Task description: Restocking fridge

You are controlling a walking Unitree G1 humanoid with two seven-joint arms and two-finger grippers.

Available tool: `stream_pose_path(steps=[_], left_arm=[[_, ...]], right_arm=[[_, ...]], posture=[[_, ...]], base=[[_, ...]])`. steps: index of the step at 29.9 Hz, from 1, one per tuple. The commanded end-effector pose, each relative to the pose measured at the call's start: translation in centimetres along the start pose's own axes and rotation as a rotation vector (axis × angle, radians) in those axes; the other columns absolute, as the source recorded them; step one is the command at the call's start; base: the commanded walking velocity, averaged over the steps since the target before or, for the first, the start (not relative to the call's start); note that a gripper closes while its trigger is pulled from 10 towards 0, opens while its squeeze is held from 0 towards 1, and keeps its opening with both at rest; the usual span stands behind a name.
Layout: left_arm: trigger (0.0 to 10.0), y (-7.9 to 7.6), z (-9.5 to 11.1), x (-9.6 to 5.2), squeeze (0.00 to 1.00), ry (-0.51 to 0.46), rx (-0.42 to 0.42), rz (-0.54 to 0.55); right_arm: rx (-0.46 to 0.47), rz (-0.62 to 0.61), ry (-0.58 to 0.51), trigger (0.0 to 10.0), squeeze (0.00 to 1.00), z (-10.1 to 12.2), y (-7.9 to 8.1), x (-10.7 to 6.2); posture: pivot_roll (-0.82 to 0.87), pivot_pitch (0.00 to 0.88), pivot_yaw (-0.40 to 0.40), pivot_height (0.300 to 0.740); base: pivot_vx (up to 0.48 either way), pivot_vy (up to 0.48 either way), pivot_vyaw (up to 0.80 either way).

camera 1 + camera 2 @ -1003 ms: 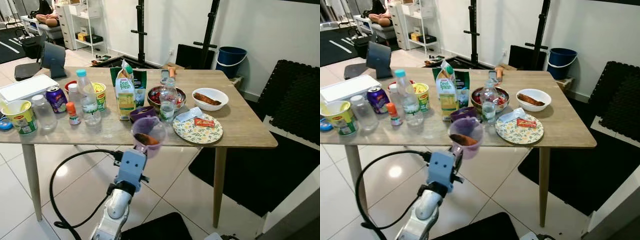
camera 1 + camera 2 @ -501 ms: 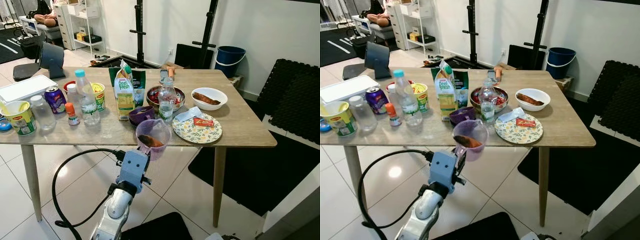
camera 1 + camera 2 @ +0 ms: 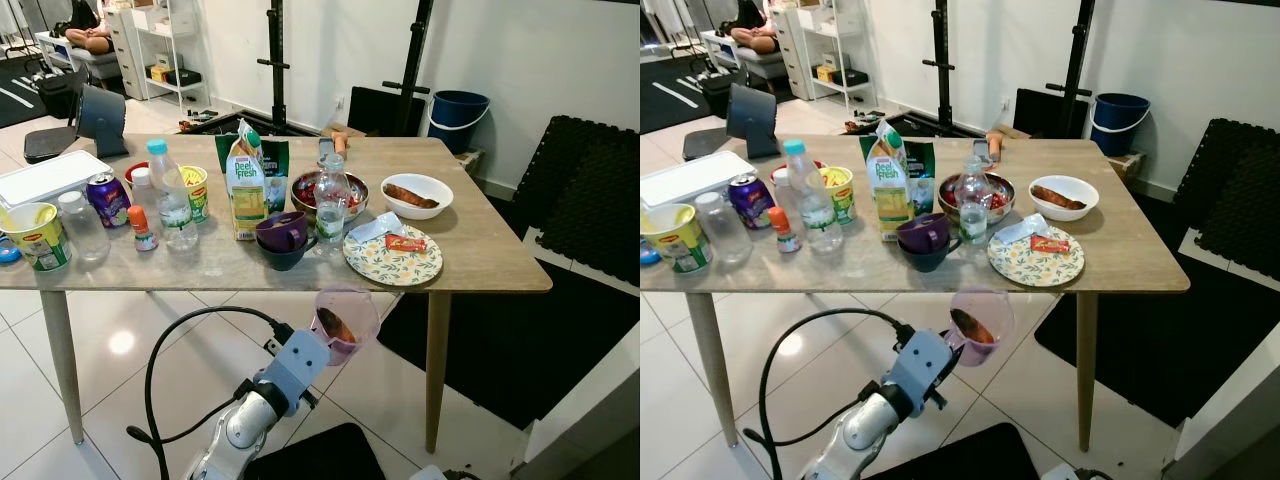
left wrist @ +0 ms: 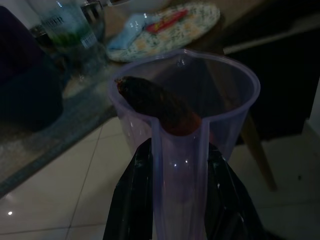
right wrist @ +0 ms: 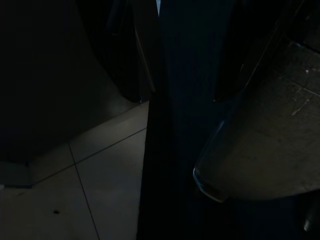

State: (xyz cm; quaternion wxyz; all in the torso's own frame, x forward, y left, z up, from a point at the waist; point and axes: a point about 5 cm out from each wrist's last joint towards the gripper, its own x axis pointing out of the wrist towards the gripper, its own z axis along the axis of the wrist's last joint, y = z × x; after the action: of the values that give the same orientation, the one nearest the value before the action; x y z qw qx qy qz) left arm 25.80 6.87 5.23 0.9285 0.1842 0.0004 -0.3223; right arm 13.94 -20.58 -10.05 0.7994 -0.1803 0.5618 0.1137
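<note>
Your left gripper (image 4: pixel 175 195) holds a clear cup (image 3: pixel 347 322) below the tabletop (image 3: pixel 480 250) edge, fingers (image 4: pixel 132 200) clamping its handle. Inside lies a sausage (image 4: pixel 157 107). Right fingers: you cannot tell.

A blue bucket (image 3: pixel 458 118) stands on the floor by the white wall, past the far right corner of the wooden tabletop (image 3: pixel 482 252). Just beside it a flat black panel (image 3: pixel 384 110) leans against the wall. Two black upright poles (image 3: pixel 275 60) rise behind the tabletop, well apart from each other. At the right, dark foam mats (image 3: pixel 590 190) stand propped upright, and a black floor mat (image 3: pixel 490 350) lies under the tabletop's right end. The rest of the floor (image 3: pixel 120 340) is glossy pale tile. Far back on the left are a white shelf unit (image 3: pixel 170 45) and a person (image 3: pixel 85 35) sitting on a seat.
</note>
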Motion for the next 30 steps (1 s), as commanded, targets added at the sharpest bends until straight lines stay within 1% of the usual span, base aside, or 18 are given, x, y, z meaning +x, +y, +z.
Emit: stream_pose_path(steps=[1, 3, 5, 6, 7, 9, 10, 11, 13, 14, 15, 17, 18, 19, 20, 21, 25, 30], left_arm=[[10.0, 0.5, -1.7, -0.4, 0.00, 0.060, 0.027, 0.019], [10.0, 0.5, -1.7, -0.4, 0.00, 0.060, 0.027, 0.019], [10.0, 0.9, -3.7, -1.2, 0.00, 0.144, 0.012, 0.061], [10.0, 0.9, -3.7, -1.2, 0.00, 0.144, 0.012, 0.061], [10.0, 1.1, -4.7, -1.7, 0.00, 0.182, -0.006, 0.085], [10.0, 1.1, -4.7, -1.7, 0.00, 0.182, -0.006, 0.085], [10.0, 1.2, -5.5, -2.2, 0.00, 0.211, -0.035, 0.110], [10.0, 1.2, -5.5, -2.2, 0.00, 0.211, -0.035, 0.110], [10.0, 1.4, -6.5, -2.9, 0.00, 0.237, -0.109, 0.157], [10.0, 1.4, -6.5, -2.9, 0.00, 0.237, -0.109, 0.157], [10.0, 1.5, -6.9, -3.2, 0.00, 0.242, -0.140, 0.180], [10.0, 1.5, -6.9, -3.2, 0.00, 0.242, -0.140, 0.180], [10.0, 1.5, -7.3, -3.4, 0.00, 0.257, -0.157, 0.200], [10.0, 1.5, -7.3, -3.4, 0.00, 0.257, -0.157, 0.200], [10.0, 1.5, -8.1, -3.8, 0.00, 0.292, -0.168, 0.230], [10.0, 1.5, -8.4, -3.9, 0.00, 0.304, -0.167, 0.236], [10.0, 1.4, -8.7, -4.1, 0.00, 0.318, -0.165, 0.242], [10.0, 1.3, -9.3, -4.5, 0.00, 0.348, -0.170, 0.246]], right_arm=[[0.006, -0.015, 0.000, 10.0, 0.00, -0.1, -0.1, 0.0], [0.006, -0.015, 0.000, 10.0, 0.00, -0.1, -0.1, 0.0], [0.004, -0.022, 0.004, 10.0, 0.00, -0.2, -0.2, 0.0], [0.004, -0.022, 0.004, 10.0, 0.00, -0.2, -0.2, 0.0], [0.000, -0.025, 0.008, 10.0, 0.00, -0.3, -0.3, 0.0], [0.000, -0.025, 0.008, 10.0, 0.00, -0.3, -0.3, 0.0], [-0.005, -0.030, 0.012, 10.0, 0.00, -0.5, -0.4, -0.1], [-0.005, -0.030, 0.012, 10.0, 0.00, -0.5, -0.4, -0.1], [-0.016, -0.040, 0.021, 10.0, 0.00, -0.7, -0.5, -0.1], [-0.016, -0.040, 0.021, 10.0, 0.00, -0.7, -0.5, -0.1], [-0.020, -0.044, 0.024, 10.0, 0.00, -0.7, -0.6, -0.1], [-0.020, -0.044, 0.024, 10.0, 0.00, -0.7, -0.6, -0.1], [-0.022, -0.047, 0.024, 10.0, 0.00, -0.7, -0.7, -0.1], [-0.022, -0.047, 0.024, 10.0, 0.00, -0.7, -0.7, -0.1], [-0.025, -0.054, 0.022, 10.0, 0.00, -0.6, -0.8, -0.1], [-0.027, -0.056, 0.021, 10.0, 0.00, -0.5, -0.9, -0.1], [-0.034, -0.060, 0.021, 10.0, 0.00, -0.4, -1.1, -0.2], [-0.041, -0.059, 0.019, 10.0, 0.00, -0.3, -1.2, -0.2]], posture=[[0.01, 0.000, -0.009, 0.740], [0.01, 0.000, -0.009, 0.740], [0.00, 0.000, -0.009, 0.740], [0.00, 0.000, -0.009, 0.740], [0.00, 0.000, -0.011, 0.740], [0.00, 0.000, -0.011, 0.740], [0.00, 0.000, -0.012, 0.740], [0.00, 0.000, -0.012, 0.740], [0.00, 0.000, -0.014, 0.740], [0.00, 0.000, -0.014, 0.740], [0.00, 0.000, -0.014, 0.740], [0.00, 0.000, -0.014, 0.740], [0.00, 0.000, -0.014, 0.740], [0.00, 0.000, -0.014, 0.740], [0.00, 0.000, -0.018, 0.740], [0.00, 0.000, -0.018, 0.740], [0.00, 0.000, -0.020, 0.740], [0.00, 0.000, -0.021, 0.740]], base=[[0.000, 0.000, 0.00], [0.000, 0.000, 0.00], [0.000, 0.000, 0.00], [0.000, 0.000, 0.00], [0.000, 0.000, 0.00], [0.000, 0.000, 0.00], [0.000, 0.000, 0.00], [0.000, 0.000, 0.00], [0.000, 0.000, 0.00], [0.000, 0.000, 0.00], [0.000, 0.000, 0.00], [0.000, 0.000, 0.00], [0.000, 0.000, 0.00], [0.000, 0.000, 0.00], [0.000, 0.000, 0.00], [0.000, 0.000, 0.00], [0.000, 0.000, 0.00], [0.000, 0.000, -0.77]])
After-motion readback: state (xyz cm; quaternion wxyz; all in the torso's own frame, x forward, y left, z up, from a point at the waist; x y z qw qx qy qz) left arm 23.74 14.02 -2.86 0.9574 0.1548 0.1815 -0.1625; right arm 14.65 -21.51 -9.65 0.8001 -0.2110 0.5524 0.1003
